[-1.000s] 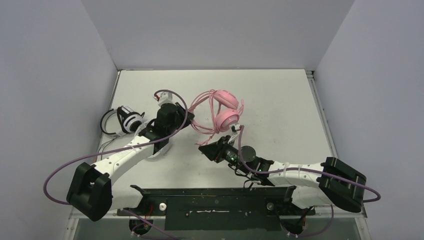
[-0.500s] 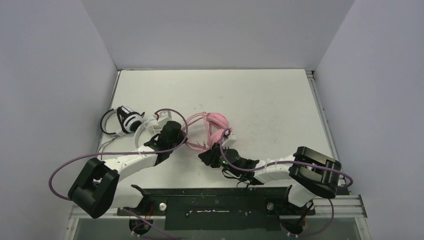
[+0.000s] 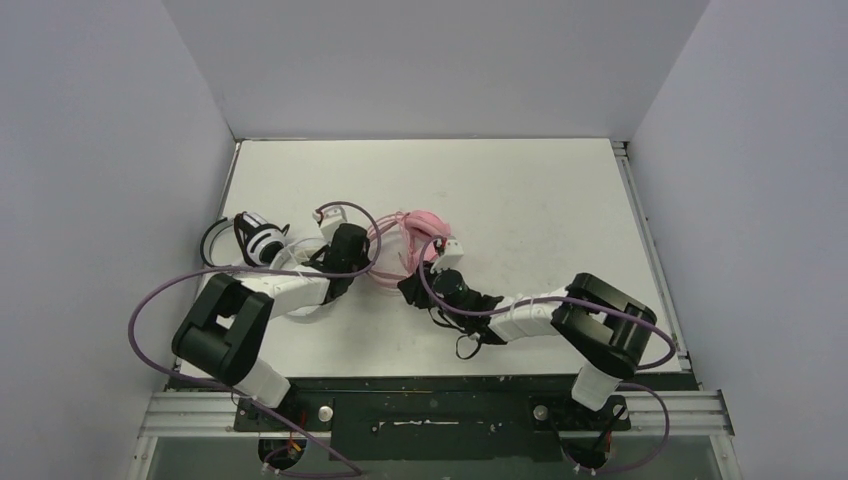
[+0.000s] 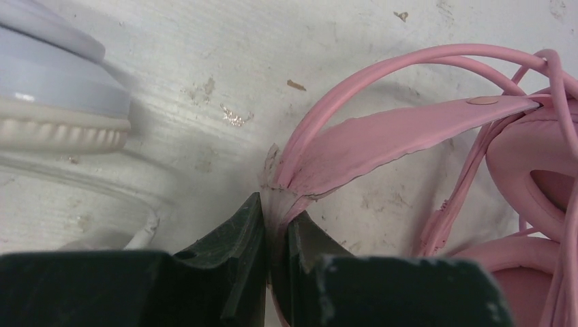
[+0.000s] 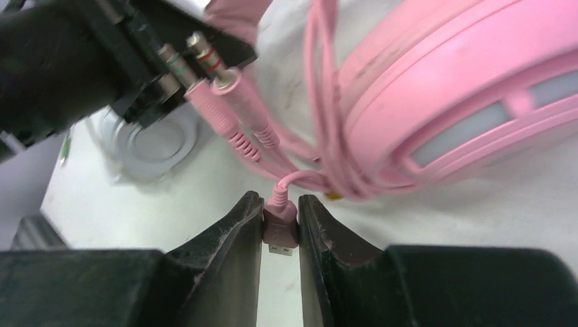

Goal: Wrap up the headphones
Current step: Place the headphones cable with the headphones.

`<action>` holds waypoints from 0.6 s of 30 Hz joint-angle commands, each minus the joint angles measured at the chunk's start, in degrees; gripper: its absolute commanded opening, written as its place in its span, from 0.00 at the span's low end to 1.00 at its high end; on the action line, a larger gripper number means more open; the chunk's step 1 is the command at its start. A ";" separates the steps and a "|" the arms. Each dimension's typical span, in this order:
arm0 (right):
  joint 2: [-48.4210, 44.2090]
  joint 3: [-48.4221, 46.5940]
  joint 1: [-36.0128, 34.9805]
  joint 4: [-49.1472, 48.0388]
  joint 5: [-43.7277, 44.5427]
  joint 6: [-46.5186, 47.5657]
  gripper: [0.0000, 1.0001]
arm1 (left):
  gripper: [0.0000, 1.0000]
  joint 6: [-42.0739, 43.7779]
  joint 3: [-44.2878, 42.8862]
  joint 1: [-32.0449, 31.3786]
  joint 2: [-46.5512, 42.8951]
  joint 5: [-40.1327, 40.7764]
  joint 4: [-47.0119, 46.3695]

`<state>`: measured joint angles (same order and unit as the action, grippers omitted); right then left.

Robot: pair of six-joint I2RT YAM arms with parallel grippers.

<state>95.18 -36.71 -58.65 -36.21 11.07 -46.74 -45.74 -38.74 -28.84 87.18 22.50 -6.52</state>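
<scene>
Both arms had come down toward the tabletop since a second before, and the pink headphones had been lowered, still bunched between them. The left pincer was pressed together on the pink headband where its strap tapers to an end, with a white earcup lying just to its left. The right pincer was pinching the pink USB plug at the end of the cable. That cable already ran in several turns against the nearer pink cup, and a pair of audio jacks hung loose above. A black-and-white headset sat far left, untouched. The step in hand looked like lowering the pink set, its cord already wound, onto the table with both arms. Next, the plug and headband would probably need letting go, gently so the loops do not spring off.
</scene>
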 commanded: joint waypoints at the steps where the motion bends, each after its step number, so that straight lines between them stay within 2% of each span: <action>1: 3.26 -4.42 6.59 -2.51 -4.79 4.69 0.00 | 0.00 2.43 -5.31 1.45 4.33 -0.37 -7.39; 5: 6.66 -7.74 10.80 -2.55 -9.20 8.22 0.00 | 0.00 3.30 -10.55 2.96 10.87 -1.83 -7.89; 7: 7.72 -9.41 12.13 -1.91 -10.49 9.56 0.03 | 0.00 3.52 -13.36 3.61 14.15 -3.05 -7.81; 9: 8.66 -11.18 13.32 -0.29 -10.63 10.33 0.06 | 0.06 4.02 -16.62 4.46 17.14 -4.74 -7.14; 11: 8.85 -12.31 14.42 1.17 -12.61 10.73 0.10 | 0.18 4.79 -19.50 4.83 19.58 -5.75 -4.72; 15: 5.53 -11.15 15.38 2.54 -13.82 11.83 0.30 | 0.38 6.82 -23.00 5.02 18.98 -6.32 1.80; 18: 0.88 -8.45 15.50 3.75 -13.52 12.78 0.47 | 0.66 8.61 -23.12 5.15 16.00 -5.60 4.36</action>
<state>103.28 -46.85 -43.51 -33.21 -1.72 -36.60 -40.29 -59.48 -24.16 107.24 17.23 -6.24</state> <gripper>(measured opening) 0.385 0.514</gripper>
